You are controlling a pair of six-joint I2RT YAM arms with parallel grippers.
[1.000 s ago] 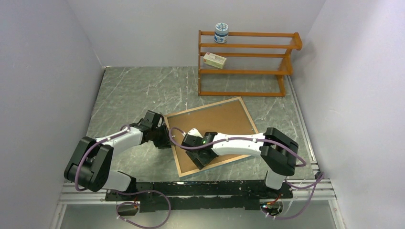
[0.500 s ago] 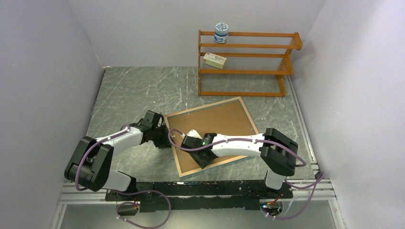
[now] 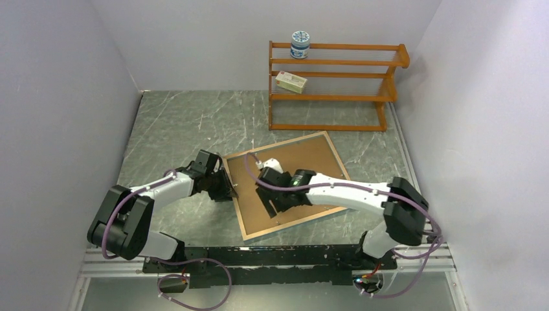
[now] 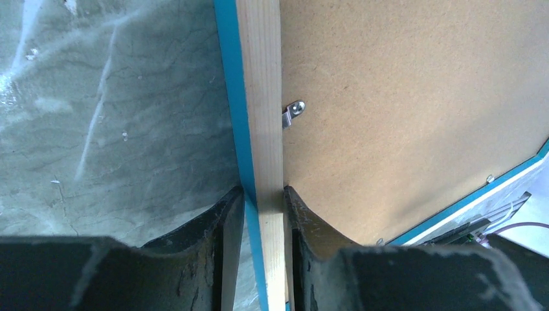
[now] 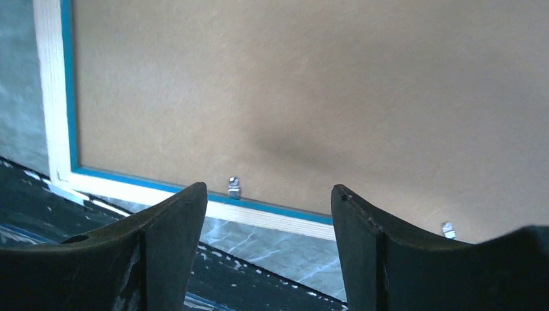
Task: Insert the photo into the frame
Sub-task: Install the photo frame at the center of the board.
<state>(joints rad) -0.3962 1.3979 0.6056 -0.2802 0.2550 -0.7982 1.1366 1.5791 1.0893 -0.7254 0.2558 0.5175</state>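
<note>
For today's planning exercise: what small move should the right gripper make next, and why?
Probably lift the right gripper away from the metal tab seen between its open jaws: it hovers over the backing board, and the left gripper steadies the frame by its rim.

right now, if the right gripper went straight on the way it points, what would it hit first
Most likely the brown backing board in the back of the frame: the open right gripper faces it with nothing between. The gap is unclear from the wrist view.
</note>
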